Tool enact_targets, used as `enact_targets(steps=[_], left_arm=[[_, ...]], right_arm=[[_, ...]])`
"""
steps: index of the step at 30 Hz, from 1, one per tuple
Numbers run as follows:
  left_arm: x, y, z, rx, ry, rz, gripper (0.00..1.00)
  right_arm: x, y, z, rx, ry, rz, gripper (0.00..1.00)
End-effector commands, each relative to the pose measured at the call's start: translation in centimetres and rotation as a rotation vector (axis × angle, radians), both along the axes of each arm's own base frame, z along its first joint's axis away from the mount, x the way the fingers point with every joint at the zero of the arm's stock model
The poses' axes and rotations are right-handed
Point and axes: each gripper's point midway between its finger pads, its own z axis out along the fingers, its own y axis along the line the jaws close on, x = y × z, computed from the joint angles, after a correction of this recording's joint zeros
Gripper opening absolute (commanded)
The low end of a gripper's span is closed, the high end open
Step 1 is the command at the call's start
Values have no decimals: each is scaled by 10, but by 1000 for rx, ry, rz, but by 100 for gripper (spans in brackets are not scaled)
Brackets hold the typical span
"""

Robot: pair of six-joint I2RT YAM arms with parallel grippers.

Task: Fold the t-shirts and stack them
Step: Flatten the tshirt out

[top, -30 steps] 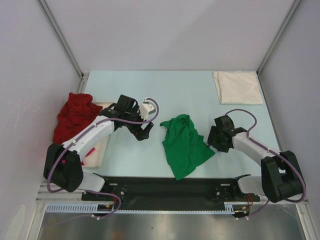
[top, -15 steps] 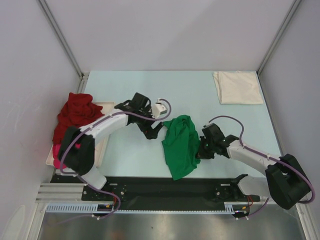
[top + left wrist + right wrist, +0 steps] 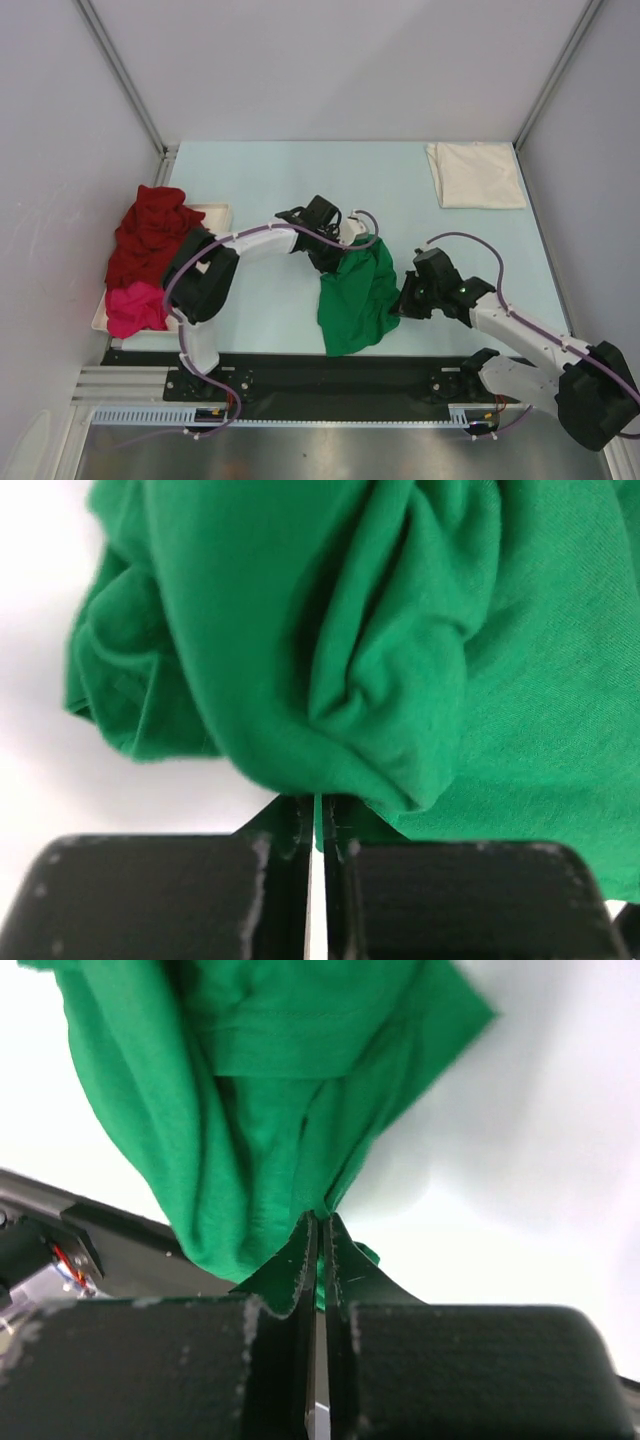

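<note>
The bright green t-shirt (image 3: pixel 355 295) lies crumpled at the table's front middle. My left gripper (image 3: pixel 336 260) is shut on its upper left edge, and a thin fold of green cloth (image 3: pixel 350 630) shows between the jaws of that gripper (image 3: pixel 318 815). My right gripper (image 3: pixel 401 304) is shut on the shirt's right edge, pinching green cloth (image 3: pixel 250 1090) at the tips of that gripper (image 3: pixel 322 1225). The dark red t-shirt (image 3: pixel 150 230) and the magenta t-shirt (image 3: pixel 135 306) are heaped at the left. The cream-white t-shirt (image 3: pixel 475 175) lies folded at the back right.
A shallow cream tray (image 3: pixel 215 212) sits under the red and magenta heap at the left. The black base rail (image 3: pixel 330 375) runs along the near edge, close to the green shirt's lower hem. White walls enclose the table on three sides.
The left gripper swung right to the green shirt and shut on its edge. The right gripper closed on the shirt's right edge and moved left. The shirt bunched narrower.
</note>
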Motion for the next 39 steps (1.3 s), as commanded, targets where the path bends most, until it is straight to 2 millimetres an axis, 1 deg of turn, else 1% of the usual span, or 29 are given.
enact_targets(steps=[1, 2, 3, 5, 6, 7, 8, 9, 10, 11, 12, 13, 14, 16, 18, 19, 20, 22, 23, 26, 29, 31, 32, 33, 35, 36, 37, 38, 39], left_arm=[[27, -6, 50, -64, -145, 32, 0], [27, -2, 57, -58, -155, 38, 0], [34, 3, 69, -50, -188, 58, 0], [39, 14, 107, -75, -253, 82, 0], [48, 22, 131, -103, -290, 113, 0], [52, 28, 148, -119, -317, 130, 0], [52, 37, 183, -152, -368, 146, 1], [55, 50, 200, -163, -394, 169, 0], [55, 57, 216, -169, -427, 165, 0], [47, 70, 246, -188, -483, 171, 0], [46, 82, 258, -182, -523, 174, 0], [39, 91, 271, -177, -552, 179, 0], [28, 102, 296, -202, -617, 183, 0], [12, 116, 322, -217, -691, 177, 0], [-9, 128, 347, -245, -742, 180, 0], [-16, 131, 349, -244, -724, 185, 0], [-21, 132, 358, -266, -732, 182, 0], [-28, 132, 359, -283, -721, 179, 0], [-27, 130, 354, -283, -707, 175, 0], [-16, 126, 342, -274, -687, 192, 0], [-4, 117, 325, -264, -650, 184, 0], [4, 111, 313, -261, -621, 177, 0], [12, 105, 292, -239, -566, 175, 0], [10, 95, 281, -256, -519, 138, 0], [15, 79, 243, -242, -395, 93, 3], [13, 71, 231, -243, -347, 57, 10], [6, 61, 221, -261, -285, 17, 18], [0, 51, 213, -270, -250, -20, 28], [-1, 44, 200, -262, -212, -53, 48]], right_arm=[[14, -16, 24, -25, -62, -33, 0], [18, -20, 33, -28, -86, -37, 0], [27, -23, 56, -29, -140, -38, 0], [40, -30, 82, -24, -207, -57, 0], [50, -31, 118, -1, -281, -64, 0], [54, -35, 134, -15, -328, -50, 0], [63, -44, 155, -27, -380, -83, 0], [68, -49, 192, -24, -449, -96, 0], [70, -54, 215, -30, -504, -100, 0], [72, -57, 234, -26, -549, -111, 0], [72, -59, 253, -11, -590, -119, 0], [70, -58, 293, 35, -682, -122, 0], [66, -54, 310, 72, -717, -103, 0], [55, -49, 361, 150, -824, -83, 0], [44, -40, 389, 224, -874, -41, 0], [37, -38, 407, 260, -912, -31, 0], [33, -35, 414, 285, -920, -16, 0], [28, -34, 427, 308, -951, -6, 0], [27, -34, 435, 313, -970, -5, 0], [35, -41, 438, 266, -988, -39, 0], [54, -47, 435, 208, -1004, -86, 0], [75, -46, 417, 154, -974, -109, 0], [90, -51, 413, 126, -979, -140, 0], [109, -50, 387, 84, -925, -152, 0], [141, -63, 369, 35, -916, -210, 0], [156, -68, 354, 11, -892, -229, 0], [180, -70, 320, -34, -827, -234, 0], [200, -76, 314, -41, -842, -255, 0], [220, -92, 300, -70, -825, -292, 0]])
